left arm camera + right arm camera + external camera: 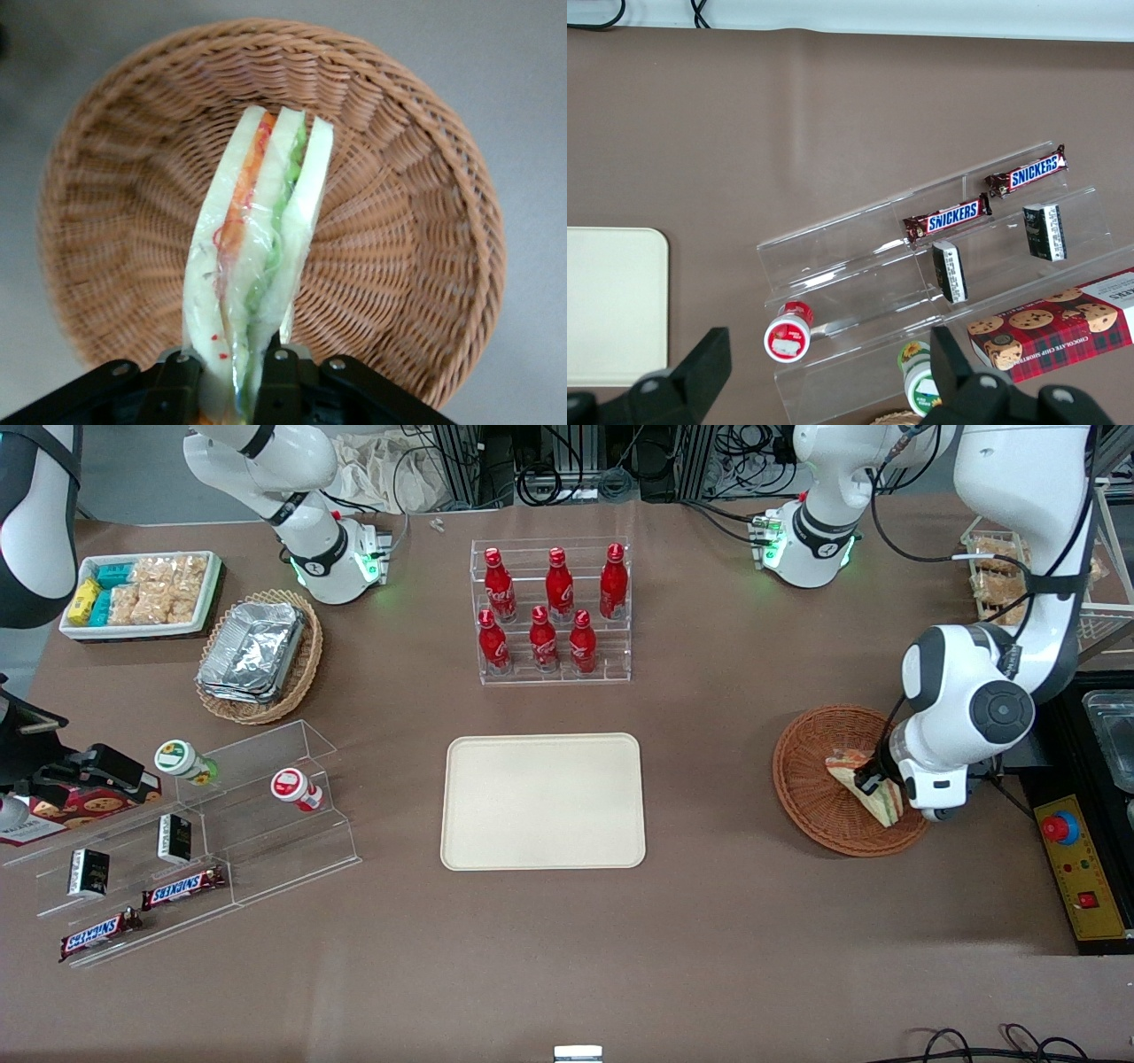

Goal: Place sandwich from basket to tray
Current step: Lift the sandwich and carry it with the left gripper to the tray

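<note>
The gripper (pixel 873 782) pinches the clear-wrapped sandwich (pixel 864 786) by its wide end, its two black fingers (pixel 177 382) pressed against the bread on either side. The wedge sits over the round wicker basket (pixel 811 788), near the desk edge at the working arm's end. The cream tray (pixel 543 801) lies bare at the desk's middle, well apart from the basket.

Two chocolate bars (pixel 946 219) (pixel 1024 174) on the clear acrylic display stand (pixel 859 266) read "SNICKERS" in white-backed blue letters; both show again in the front view (pixel 182 886) (pixel 97 932). The plaid cookie box (pixel 1059 328) carries "CHOCOLATE CHIP SHORTBREAD". Script on the red bottles (pixel 549 607) cannot be read clearly.
</note>
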